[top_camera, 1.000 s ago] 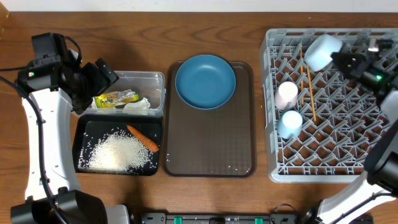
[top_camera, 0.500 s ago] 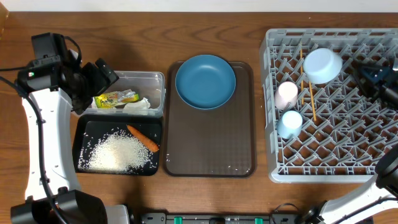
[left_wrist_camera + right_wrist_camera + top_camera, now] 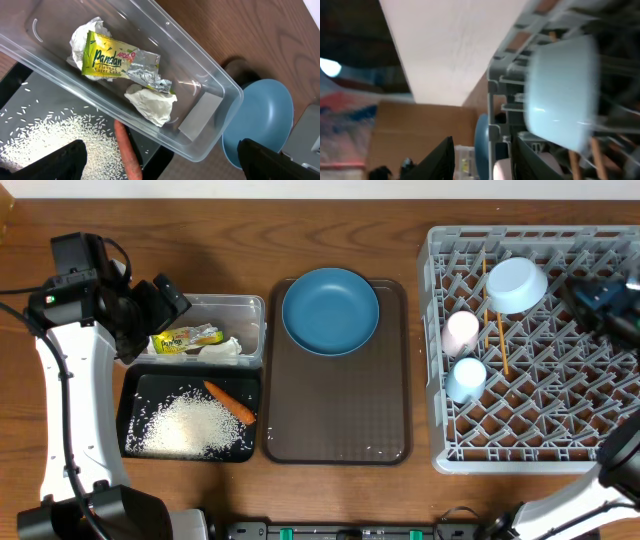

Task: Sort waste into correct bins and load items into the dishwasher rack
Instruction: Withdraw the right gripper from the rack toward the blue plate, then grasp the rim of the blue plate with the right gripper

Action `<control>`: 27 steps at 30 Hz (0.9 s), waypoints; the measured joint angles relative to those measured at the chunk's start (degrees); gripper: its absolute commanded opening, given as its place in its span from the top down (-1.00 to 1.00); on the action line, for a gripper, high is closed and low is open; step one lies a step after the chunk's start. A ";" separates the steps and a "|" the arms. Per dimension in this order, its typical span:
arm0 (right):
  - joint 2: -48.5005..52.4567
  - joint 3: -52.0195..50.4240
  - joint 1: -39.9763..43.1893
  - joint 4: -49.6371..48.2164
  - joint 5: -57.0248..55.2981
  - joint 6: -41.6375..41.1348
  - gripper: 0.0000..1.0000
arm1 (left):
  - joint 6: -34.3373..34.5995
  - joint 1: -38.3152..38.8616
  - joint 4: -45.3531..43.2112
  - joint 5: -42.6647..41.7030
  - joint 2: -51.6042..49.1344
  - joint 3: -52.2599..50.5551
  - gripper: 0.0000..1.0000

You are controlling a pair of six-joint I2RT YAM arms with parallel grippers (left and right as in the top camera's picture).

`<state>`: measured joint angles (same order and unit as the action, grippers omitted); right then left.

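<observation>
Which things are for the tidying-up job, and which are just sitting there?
For the job: grey lattice rack, dark-blue round plate, pale-blue bowl, pink cup, light-blue cup, wooden chopsticks, clear plastic box, black tray, orange carrot, white rice, yellow-green wrapper, white tissue.
Just lying about: brown serving tray.

A brown wooden table (image 3: 330, 490) with a visible grain filled nearly the whole overhead view, evenly lit, with a pale strip (image 3: 300, 188) running along the top edge. In the right wrist view a plain white surface (image 3: 455, 45) slanted across the upper middle, a flat tan board (image 3: 420, 130) sat at lower left, and the upper left lay dark (image 3: 350, 30) around one bright spot (image 3: 327, 66).
</observation>
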<state>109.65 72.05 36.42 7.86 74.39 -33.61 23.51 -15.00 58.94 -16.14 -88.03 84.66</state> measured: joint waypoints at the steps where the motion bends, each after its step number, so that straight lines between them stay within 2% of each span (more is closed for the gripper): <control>1: -1.66 -0.02 -1.70 1.33 -1.57 1.03 0.29 | 0.00 0.00 0.00 0.00 0.00 0.00 -0.96; 6: -11.43 0.00 -10.95 9.46 -14.16 6.49 0.30 | 0.00 0.00 0.00 0.02 0.00 0.00 -0.96; 13: -22.71 0.07 -31.98 19.04 -44.39 16.31 0.23 | 0.00 0.00 0.00 0.00 0.00 0.00 -0.96; 19: -21.73 0.07 -54.25 19.89 -65.94 23.74 0.00 | 0.00 0.00 0.00 0.00 0.00 0.00 -0.96; 21: -20.44 0.07 -59.63 19.58 -70.62 25.16 -0.20 | 0.00 0.00 0.00 0.00 0.00 0.00 -0.96; 27: -13.38 0.07 -69.35 17.62 -77.61 28.00 -0.36 | 0.00 0.00 0.00 0.00 0.00 0.00 -0.96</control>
<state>96.27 72.12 -32.93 25.47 -3.22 -5.61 23.51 -15.00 58.94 -16.14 -88.03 84.66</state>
